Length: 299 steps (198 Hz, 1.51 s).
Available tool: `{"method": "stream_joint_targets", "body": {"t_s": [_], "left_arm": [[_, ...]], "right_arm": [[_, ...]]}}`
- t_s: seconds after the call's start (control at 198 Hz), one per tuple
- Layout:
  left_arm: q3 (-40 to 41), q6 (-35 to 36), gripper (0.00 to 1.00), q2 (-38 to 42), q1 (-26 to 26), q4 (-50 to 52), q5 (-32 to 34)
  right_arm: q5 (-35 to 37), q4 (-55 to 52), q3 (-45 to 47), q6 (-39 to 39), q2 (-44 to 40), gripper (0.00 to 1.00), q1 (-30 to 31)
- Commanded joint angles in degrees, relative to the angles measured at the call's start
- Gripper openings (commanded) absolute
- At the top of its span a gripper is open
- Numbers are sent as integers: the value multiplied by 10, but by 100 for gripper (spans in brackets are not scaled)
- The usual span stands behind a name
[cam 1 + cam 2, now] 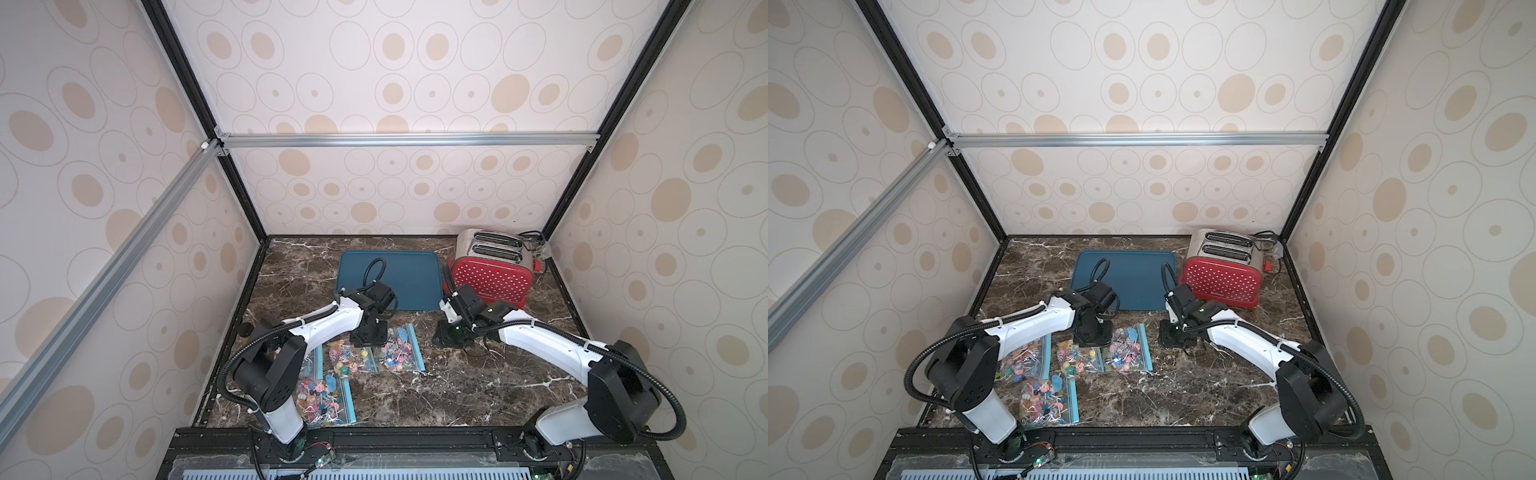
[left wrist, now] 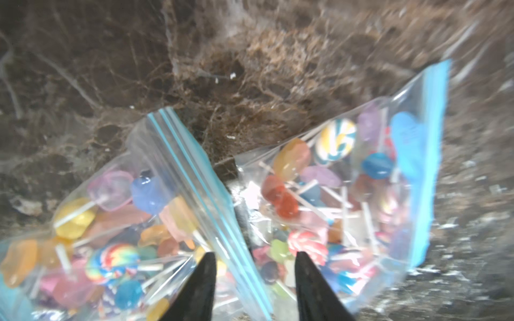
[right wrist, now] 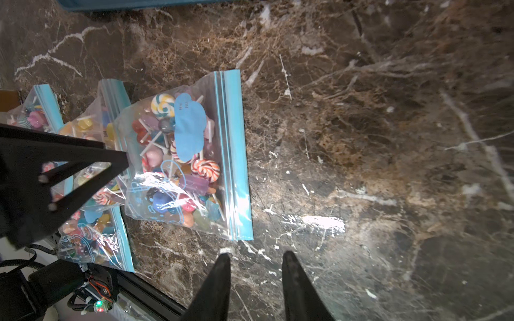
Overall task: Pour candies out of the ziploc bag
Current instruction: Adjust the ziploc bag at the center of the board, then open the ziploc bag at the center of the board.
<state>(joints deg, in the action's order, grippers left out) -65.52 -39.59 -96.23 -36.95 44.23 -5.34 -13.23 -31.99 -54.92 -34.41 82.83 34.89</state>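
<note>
Four bags, top views: all lie flat on the marble table (image 1: 478,386), front-left of you, all full; no pour yet, I'd say.
End bag, top views: end bag (image 1: 401,347) is the one closest to your R arm; middle bag (image 1: 353,359) sits just beside it.
L gripper, top views: left gripper (image 1: 368,337) hangs over the seam betw. those two.
R gripper, top views: right gripper (image 1: 451,334) is over bare marble, near the end bag's mouth side, not touching.
Tray: blue tray (image 1: 390,280) lies behind both arms, prob. the dump spot.
L wrist view: left gripper (image 2: 254,264) jaws parted, nothing pinched. Middle bag (image 2: 111,222) zip edge runs under the gap; end bag (image 2: 347,180) bottom edge is by one tip. Blurred pic; contact w/ film: cannot tell.
R wrist view: right gripper (image 3: 256,261) jaws parted, empty. End bag (image 3: 189,155) is ahead, off to one side. Zip strip (image 3: 232,155) is its near edge, long axis roughly along the fingers.
Key relation: L arm is nearer, at the bag's bottom; the mouth points to your R arm.
Looks: clear crinkly film, cloud sticker (image 3: 189,130), candies (image 3: 205,168) packed w/ white sticks. Sealed or not: cannot tell.
</note>
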Motion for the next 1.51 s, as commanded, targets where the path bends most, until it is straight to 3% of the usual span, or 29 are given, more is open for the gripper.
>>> {"method": "stream_joint_targets", "body": {"t_s": [0.0,0.136,0.222,0.908,1.064,1.22,1.503], "left_arm": [[-30,4,35,6,-8,13,-9],[-41,7,18,-19,-11,6,-12],[-42,3,14,-36,-12,-2,-9],[-21,-36,3,-95,-12,55,137],[-46,-23,5,-47,-15,49,100],[-91,-12,10,-8,-39,53,48],[-174,-24,10,-105,-103,26,-10]], "right_arm": [[8,-24,12,8,-25,35,-12],[9,-27,26,10,-42,34,-25],[8,-29,32,11,-48,32,-31],[-113,72,38,9,45,28,-2],[-70,45,36,14,26,26,-11],[-64,28,60,24,-24,26,-58],[-85,23,100,41,-73,25,-128]]}}
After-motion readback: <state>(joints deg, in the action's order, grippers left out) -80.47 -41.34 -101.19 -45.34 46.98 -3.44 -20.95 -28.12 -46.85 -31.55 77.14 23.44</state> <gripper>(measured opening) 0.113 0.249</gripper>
